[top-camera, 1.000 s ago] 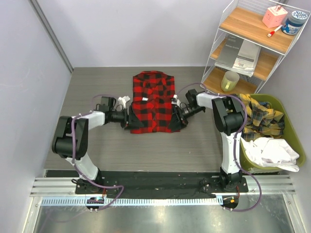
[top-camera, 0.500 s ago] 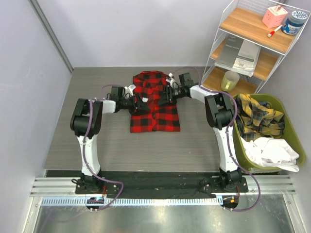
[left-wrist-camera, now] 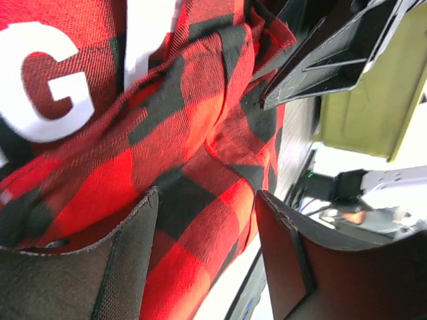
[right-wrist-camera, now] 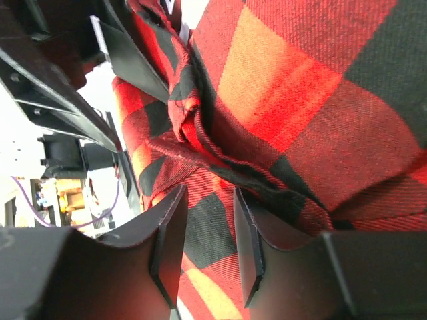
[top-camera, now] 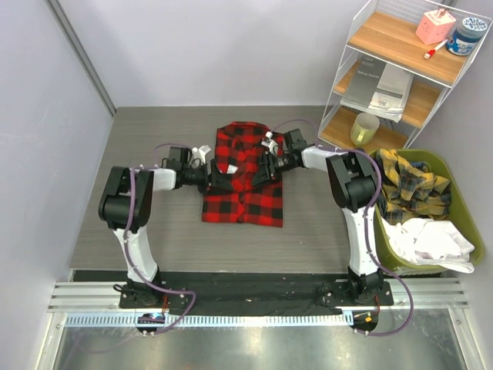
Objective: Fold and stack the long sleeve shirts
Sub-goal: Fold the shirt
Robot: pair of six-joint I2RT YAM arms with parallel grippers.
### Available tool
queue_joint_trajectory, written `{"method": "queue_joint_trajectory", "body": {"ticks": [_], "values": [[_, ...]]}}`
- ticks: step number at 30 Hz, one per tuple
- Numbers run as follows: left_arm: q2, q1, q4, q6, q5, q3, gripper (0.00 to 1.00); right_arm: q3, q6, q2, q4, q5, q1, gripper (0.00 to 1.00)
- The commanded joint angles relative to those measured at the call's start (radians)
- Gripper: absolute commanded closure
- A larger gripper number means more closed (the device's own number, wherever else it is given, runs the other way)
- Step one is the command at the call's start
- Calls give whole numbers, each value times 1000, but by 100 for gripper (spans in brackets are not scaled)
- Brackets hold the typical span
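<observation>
Red-and-black flannel shirt [top-camera: 245,196] is being folded: right end effector [right-wrist-camera: 209,200] is opening, holding nothing, while I cannot tell whether left end effector [left-wrist-camera: 207,200] is gripping; next, probably laying it flat.

Robot lab: arms [top-camera: 123,204] on alu rail [top-camera: 92,297], partition walls [top-camera: 46,116], wire shelf [top-camera: 385,35]

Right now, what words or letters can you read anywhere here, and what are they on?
"G": white letter on the red-and-black checked shirt, left wrist view; neighbouring letters are cut off.
Label on the blue jar: too small to read.
Print on the stacked papers: too small to read.
</observation>
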Motion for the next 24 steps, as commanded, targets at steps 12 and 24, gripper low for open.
{"method": "queue_joint_trajectory", "body": {"ticks": [12, 24], "values": [[-841, -322, -459, 1128, -621, -261, 31, 50, -99, -187, -72, 126, 105, 59], [-804, -738, -88, 1320, -982, -515, 41, 159, -217, 28, -91, 218, 128, 60]]}}
